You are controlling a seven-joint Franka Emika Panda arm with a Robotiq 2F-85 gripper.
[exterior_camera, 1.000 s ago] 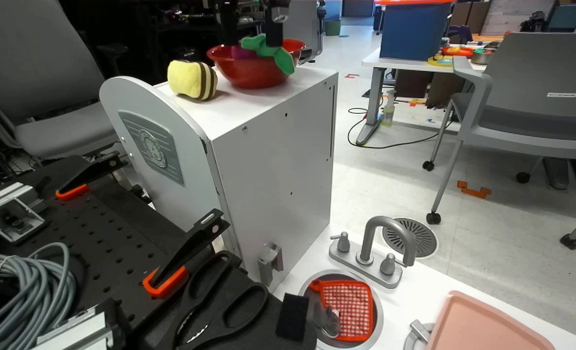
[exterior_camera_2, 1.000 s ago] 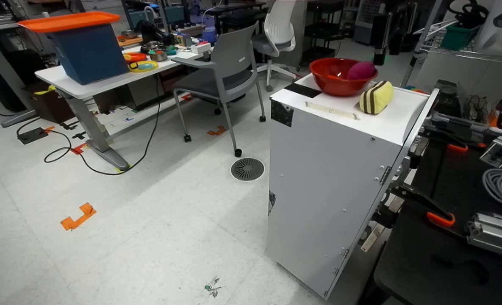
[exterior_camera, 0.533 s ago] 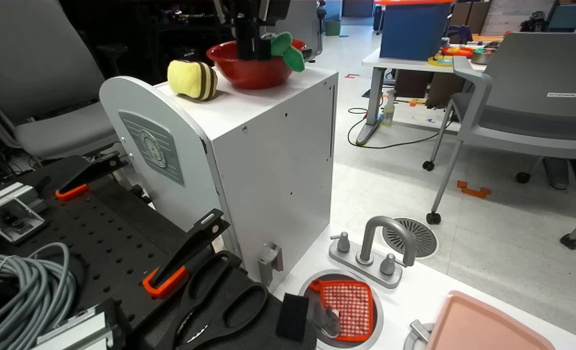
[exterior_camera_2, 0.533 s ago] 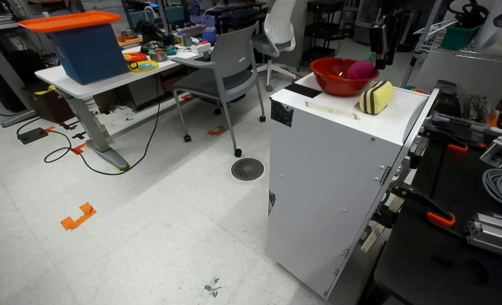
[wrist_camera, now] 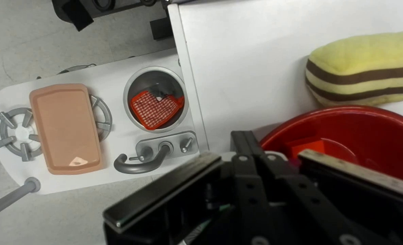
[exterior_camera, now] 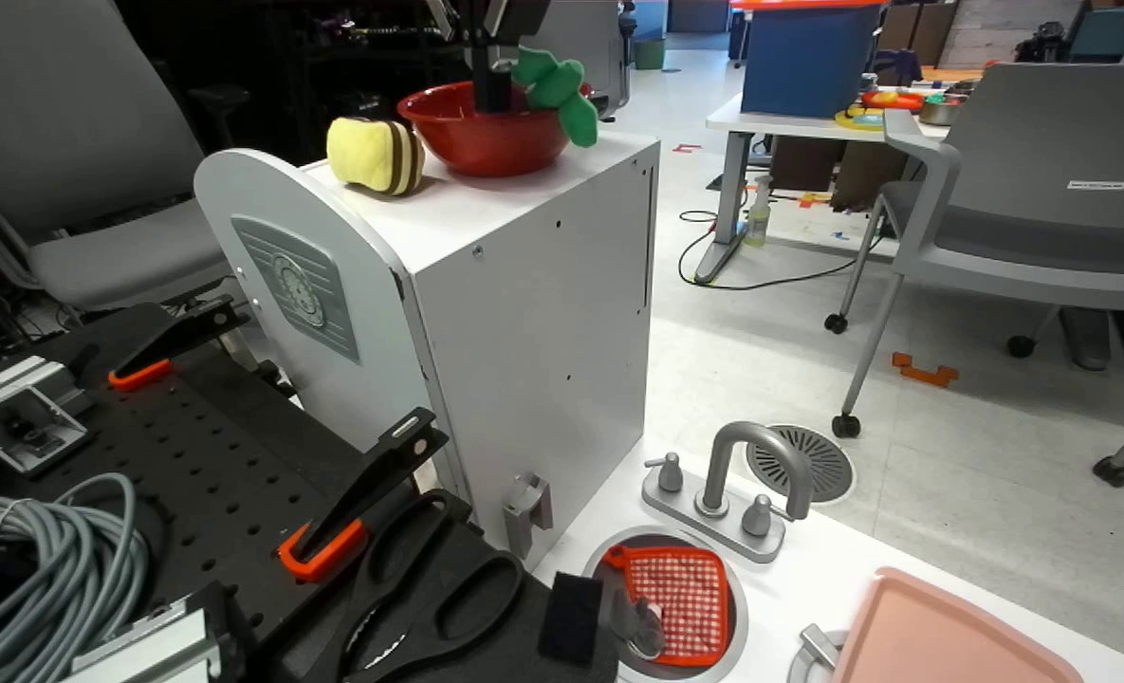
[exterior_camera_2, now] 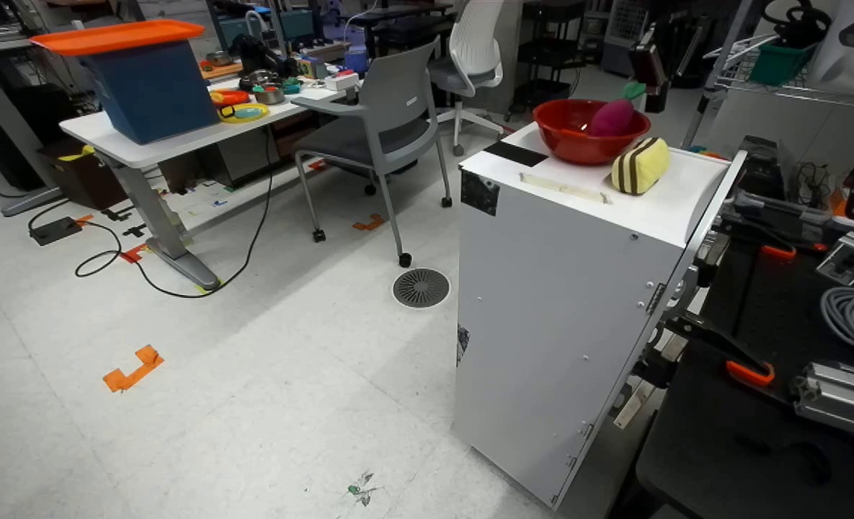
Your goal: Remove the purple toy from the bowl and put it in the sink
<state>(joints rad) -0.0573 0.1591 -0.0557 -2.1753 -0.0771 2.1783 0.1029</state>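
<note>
In an exterior view, left to right, are seen the red bowl (exterior_camera_2: 571, 148), the purple toy (exterior_camera_2: 612, 119) tilted inside it, and the gripper (exterior_camera_2: 656, 100) just beside the toy's top. In an exterior view only green leaves (exterior_camera: 556, 87) are seen of the toy. In the wrist view: pink tray (wrist_camera: 67, 129); sink (wrist_camera: 138, 81), partly covered by a checked pot holder (wrist_camera: 154, 110); fingers (wrist_camera: 238, 143) closed together, any pinched leaf not confirmable; striped toy (wrist_camera: 368, 68) beside the bowl.

Toy veggie (exterior_camera_2: 611, 119) in the bowl (exterior_camera_2: 581, 150), bowl on the tabletop (wrist_camera: 228, 68), plush toy (exterior_camera_2: 641, 167) just beside it. In the wrist view, sink (wrist_camera: 136, 85) is left of all that, potholder (wrist_camera: 153, 110) inside, tray (wrist_camera: 67, 129) further left.
</note>
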